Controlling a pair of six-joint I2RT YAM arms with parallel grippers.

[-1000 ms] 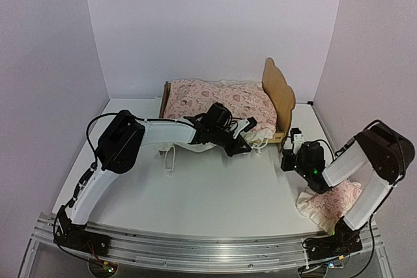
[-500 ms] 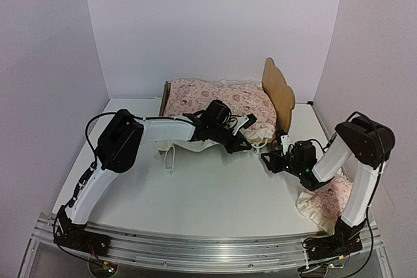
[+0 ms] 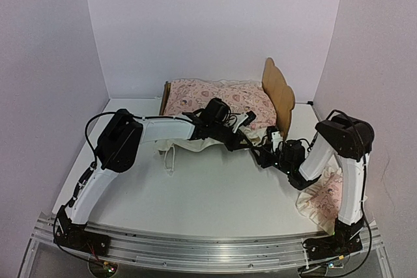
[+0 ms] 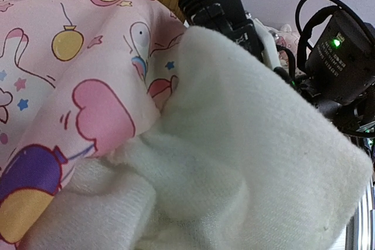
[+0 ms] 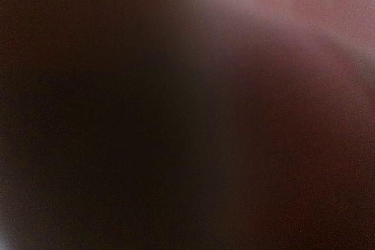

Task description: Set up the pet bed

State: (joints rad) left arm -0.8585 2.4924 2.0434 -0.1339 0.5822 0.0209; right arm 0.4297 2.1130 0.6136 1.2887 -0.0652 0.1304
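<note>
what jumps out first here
A pink printed cover lies heaped on the pet bed at the back of the table. Both arms meet at its near right corner: the left gripper is buried in the cream ruffle, the right gripper beside it. A small pink pillow sits by the right arm's base.

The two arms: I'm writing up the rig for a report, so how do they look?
The left arm and right arm have white links, bulky black joint housings and thin black cables looping near the elbows. The left gripper and right gripper are black with white camera brackets. A green light glows on the right wrist's black module.
</note>
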